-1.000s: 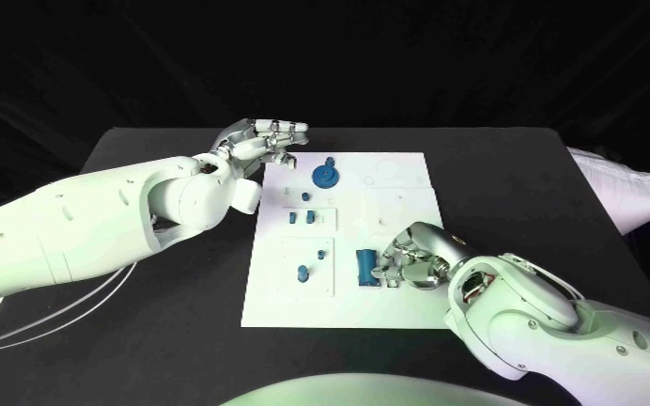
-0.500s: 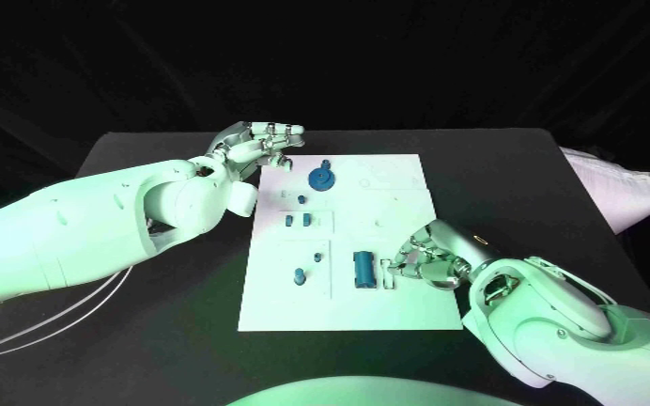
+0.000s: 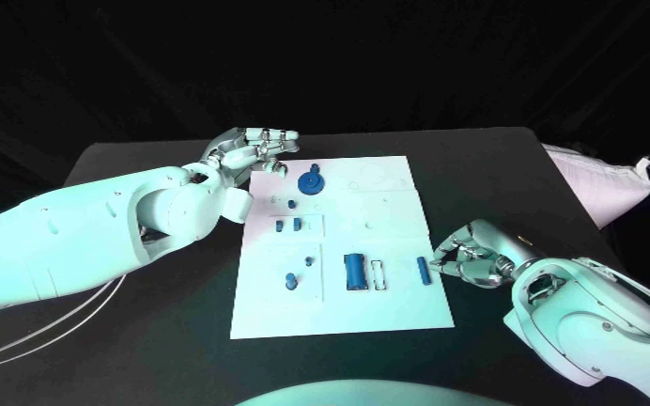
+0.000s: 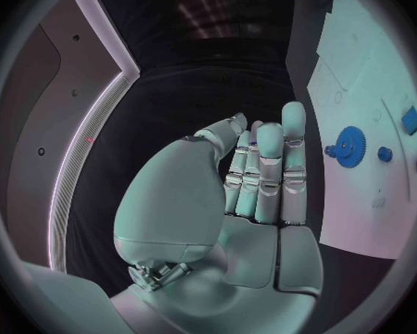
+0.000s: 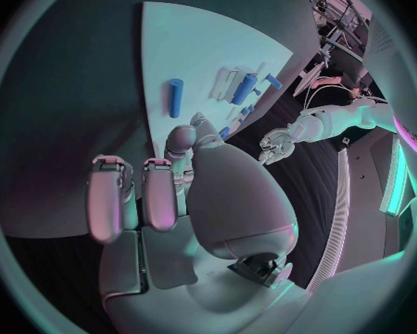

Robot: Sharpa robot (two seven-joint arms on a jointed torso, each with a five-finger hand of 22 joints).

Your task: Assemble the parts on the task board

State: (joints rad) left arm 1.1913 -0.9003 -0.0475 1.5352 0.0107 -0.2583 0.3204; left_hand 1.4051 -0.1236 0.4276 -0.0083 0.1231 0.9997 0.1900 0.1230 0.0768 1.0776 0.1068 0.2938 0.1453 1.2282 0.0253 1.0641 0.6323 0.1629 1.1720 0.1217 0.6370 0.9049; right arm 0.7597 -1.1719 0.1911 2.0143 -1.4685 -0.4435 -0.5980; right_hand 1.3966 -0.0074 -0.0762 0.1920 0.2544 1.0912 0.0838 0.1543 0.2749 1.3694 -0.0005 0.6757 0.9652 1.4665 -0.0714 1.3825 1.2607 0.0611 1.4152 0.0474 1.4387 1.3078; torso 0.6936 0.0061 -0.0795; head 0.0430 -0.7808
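The white task board [image 3: 393, 227] lies mid-table. A blue gear [image 3: 312, 181] stands near its far left, with small blue parts [image 3: 282, 226] below it. A thick blue cylinder [image 3: 355, 272] sits in the near half. A slim blue peg [image 3: 423, 270] lies loose by the board's right edge. My right hand [image 3: 474, 257] hovers just right of the peg and holds nothing. In the right wrist view the peg [image 5: 175, 98] lies beyond the fingertips of that hand [image 5: 171, 200]. My left hand [image 3: 257, 148] hangs over the board's far left corner, fingers straight and empty [image 4: 255, 178], with the gear [image 4: 349, 136] beside it.
A pale crumpled bag [image 3: 596, 180] lies at the table's right edge. White cables [image 3: 54, 321] loop off the table's left side. The black table [image 3: 515, 171] has bare room to the right of and behind the board.
My right hand has drawn back to the right, off the board, and the slim blue peg now lies uncovered on the board beside it. The left hand has held its place while the camera shifted.
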